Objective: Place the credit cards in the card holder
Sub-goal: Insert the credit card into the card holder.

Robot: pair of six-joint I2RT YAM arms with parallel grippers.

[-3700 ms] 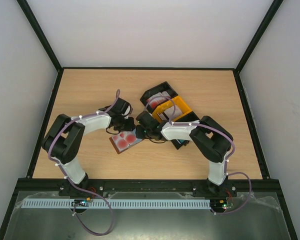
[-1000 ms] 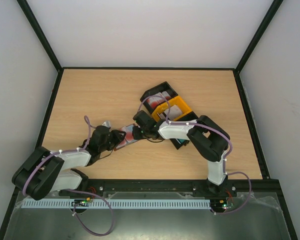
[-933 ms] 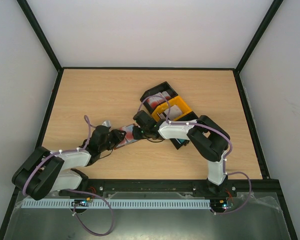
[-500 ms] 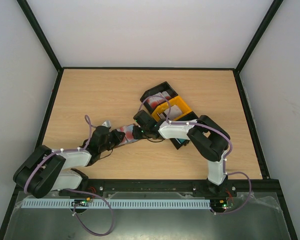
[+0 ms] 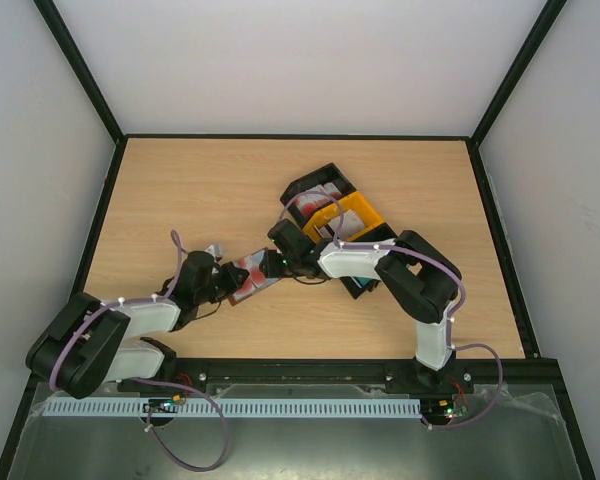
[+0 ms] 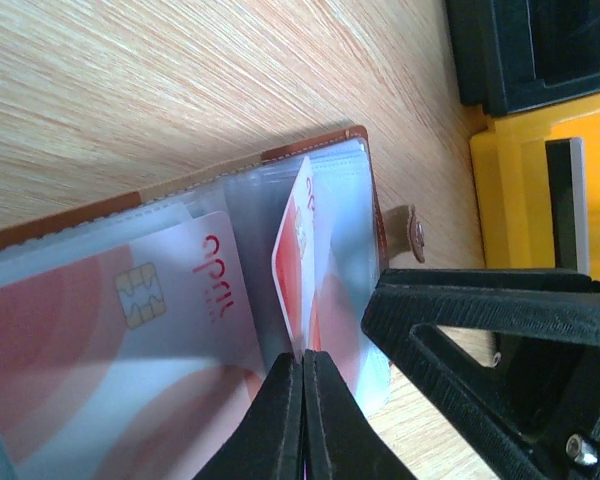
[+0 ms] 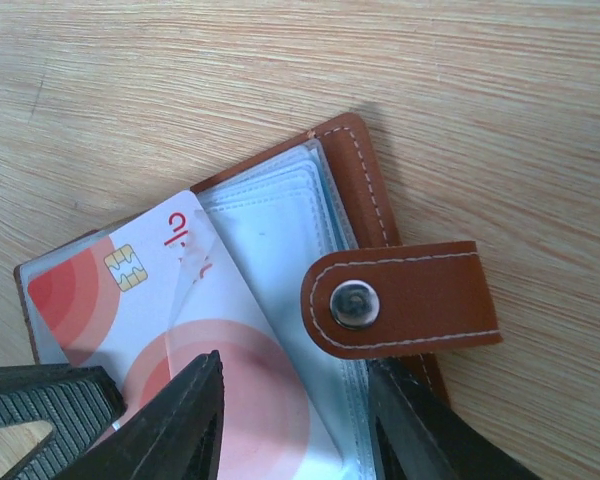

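Table: light wood [image 5: 180,190], walled in by pale panels on black posts.
Tray: black and yellow [image 5: 360,207], at 2 o'clock from the holder and near it.
Holder: brown leather [image 7: 362,180], lying open and flat on the table between the two grippers, clear sleeves facing up.
Tab: [image 7: 410,300] with a metal snap, sticking out past the holder's 3 o'clock edge in the right wrist view.
Left gripper: [image 6: 302,375] at the holder's 8 o'clock end; fingers pressed together, pinching the lower edge of a card.
Card: red and white [image 6: 292,250], held on edge, its far end in among the clear sleeves.
Sleeved card: red and white with a chip [image 7: 110,280], flat under clear plastic.
Right gripper: [image 7: 295,370] at the holder's 2 o'clock end; fingers spread apart above the sleeves, and contact cannot be told.
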